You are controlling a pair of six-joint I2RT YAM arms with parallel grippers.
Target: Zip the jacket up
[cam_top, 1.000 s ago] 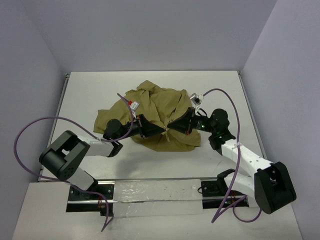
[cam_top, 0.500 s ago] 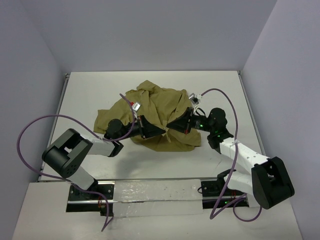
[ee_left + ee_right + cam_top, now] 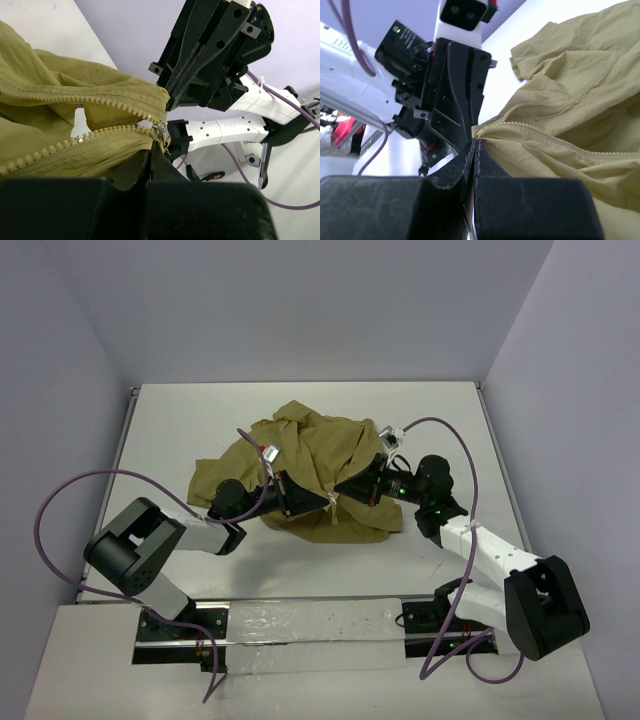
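The khaki jacket [image 3: 310, 465] lies crumpled in the middle of the table. Its zipper [image 3: 90, 100] is open, and its two toothed rows meet at the metal slider [image 3: 162, 131]. My left gripper [image 3: 322, 501] is shut on the jacket's edge just under the slider, with its tips [image 3: 150, 152] pressed together. My right gripper [image 3: 343, 489] faces it from the right, shut on a corner of the cloth next to the zipper teeth [image 3: 476, 141]. The two grippers' tips almost touch. Most of the jacket [image 3: 570, 120] spreads behind them.
The white table [image 3: 180, 420] is walled at the back and on both sides. Purple cables [image 3: 70, 500] loop beside each arm. A metal rail [image 3: 300, 615] runs along the near edge between the arm bases.
Both grippers keep their hold on the jacket near its front edge. The right gripper shifted slightly left and back, and the cloth between them barely moved.
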